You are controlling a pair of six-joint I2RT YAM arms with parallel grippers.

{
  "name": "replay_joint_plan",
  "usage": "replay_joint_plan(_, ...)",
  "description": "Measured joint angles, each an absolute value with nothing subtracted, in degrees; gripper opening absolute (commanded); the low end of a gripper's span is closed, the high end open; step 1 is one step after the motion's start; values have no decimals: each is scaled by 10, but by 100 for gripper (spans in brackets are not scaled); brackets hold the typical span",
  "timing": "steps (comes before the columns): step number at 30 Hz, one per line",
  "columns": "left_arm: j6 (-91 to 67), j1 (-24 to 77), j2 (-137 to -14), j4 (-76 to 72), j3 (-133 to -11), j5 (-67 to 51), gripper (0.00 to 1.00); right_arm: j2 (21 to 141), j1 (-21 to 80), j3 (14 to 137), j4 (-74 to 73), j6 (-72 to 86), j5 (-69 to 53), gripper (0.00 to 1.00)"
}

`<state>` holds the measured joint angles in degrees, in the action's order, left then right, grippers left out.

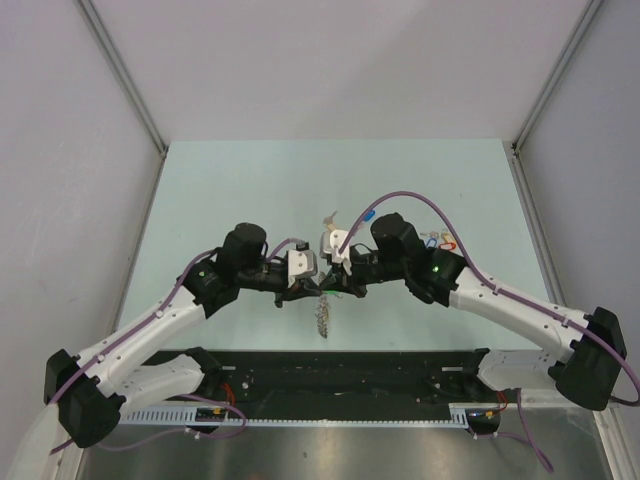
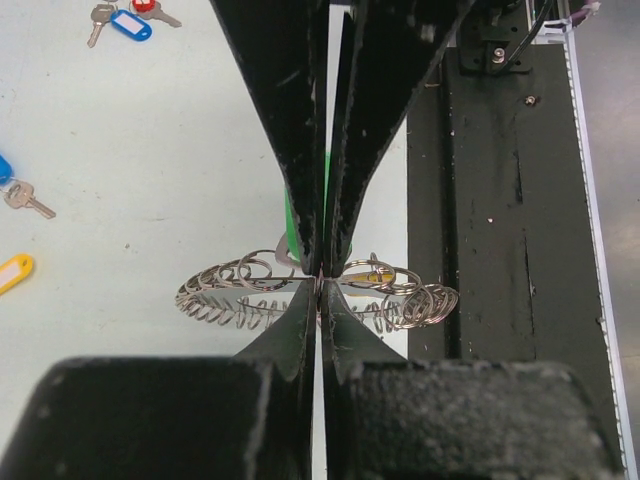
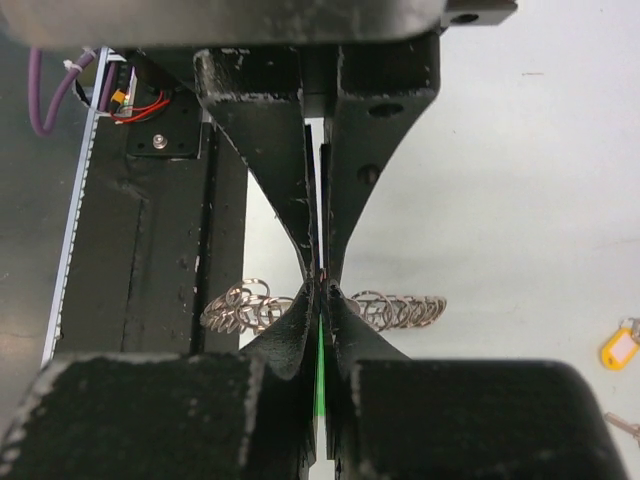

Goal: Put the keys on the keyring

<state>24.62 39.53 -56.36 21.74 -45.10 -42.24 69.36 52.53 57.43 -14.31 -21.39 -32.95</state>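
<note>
The left gripper (image 2: 320,292) is pinched fully closed at lower centre of its wrist view, its tips on the wire of the keyring (image 2: 225,295), whose coil of rings fans out to either side. Tip to tip against it, the right gripper (image 3: 322,292) is also clamped tight, with a thin green strip between its fingers that appears to be a green-tagged key (image 3: 320,385). From above, the ring dangles at frame centre. The loose keys (image 1: 440,240) lie right of centre on the table (image 1: 250,180).
</note>
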Motion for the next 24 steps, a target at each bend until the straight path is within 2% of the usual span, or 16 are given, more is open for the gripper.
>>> replay_joint_plan(13, 244, 396, -563, 219, -447, -411, 0, 705, 524, 575, -140, -212, -324, 0)
replay_joint_plan(24, 235, 397, -540, 185, -439, -403, 0, 703, 512, 575, -207, -212, -303, 0)
